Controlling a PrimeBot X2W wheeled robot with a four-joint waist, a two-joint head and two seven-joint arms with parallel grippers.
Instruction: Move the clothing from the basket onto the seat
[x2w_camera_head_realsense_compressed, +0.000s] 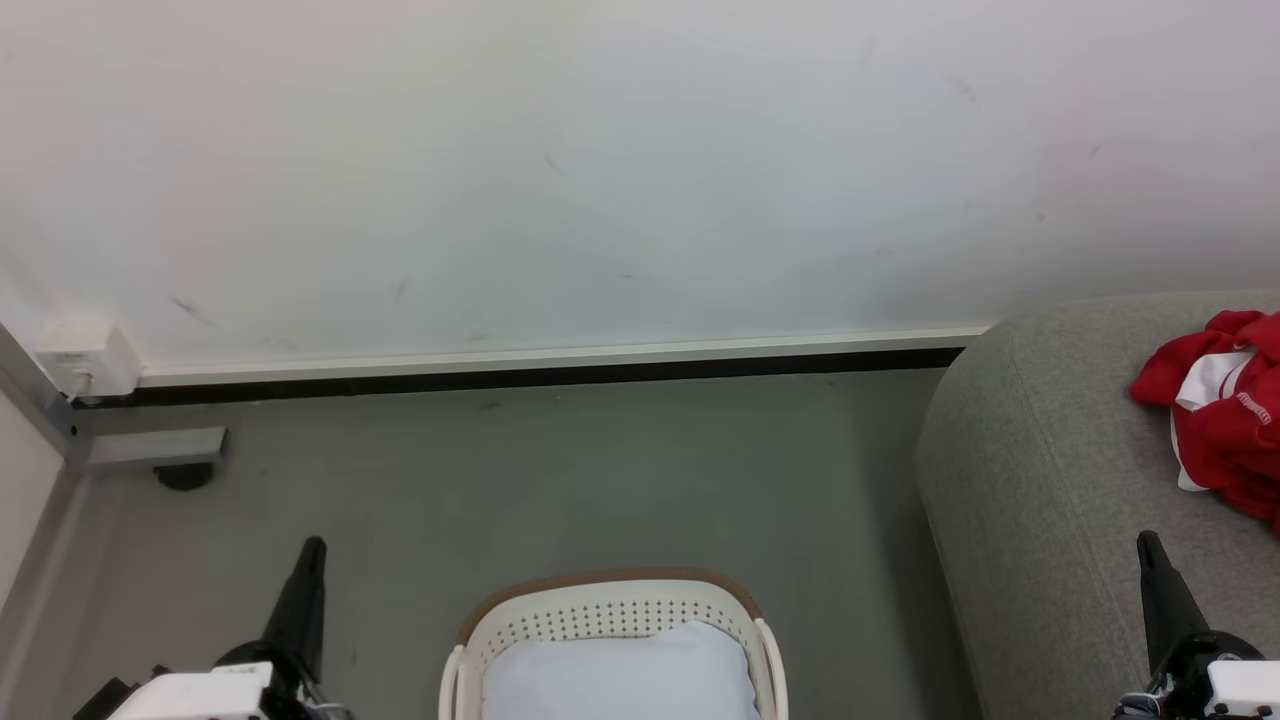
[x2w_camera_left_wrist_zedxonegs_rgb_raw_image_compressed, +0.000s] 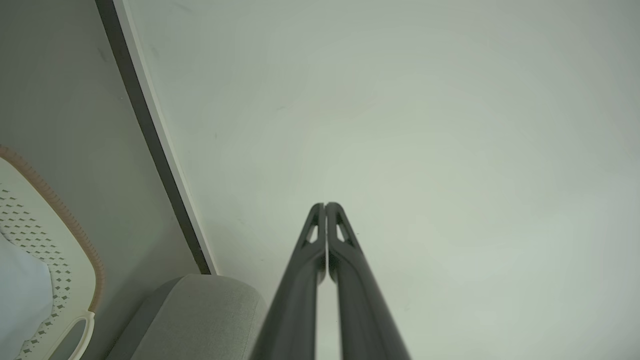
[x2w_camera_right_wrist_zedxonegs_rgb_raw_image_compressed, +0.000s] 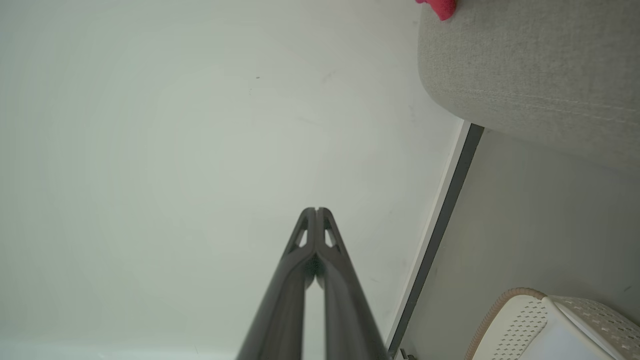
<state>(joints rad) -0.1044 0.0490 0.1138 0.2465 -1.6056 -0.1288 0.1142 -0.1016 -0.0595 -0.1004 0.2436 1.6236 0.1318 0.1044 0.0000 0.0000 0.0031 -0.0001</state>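
Red clothing lies on the seat; the basket holds a pad. The left claw and right claw are pinched together, empty.

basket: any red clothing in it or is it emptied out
No red in the part that shows: the basket holds a pale pad, near end out of frame. The clothing lies bunched on the seat.

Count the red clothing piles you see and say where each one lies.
1. The red clothing pile lies on the seat, cut off at the head view's right edge; it may hold several garments. In the basket, a pale pad could hide more.
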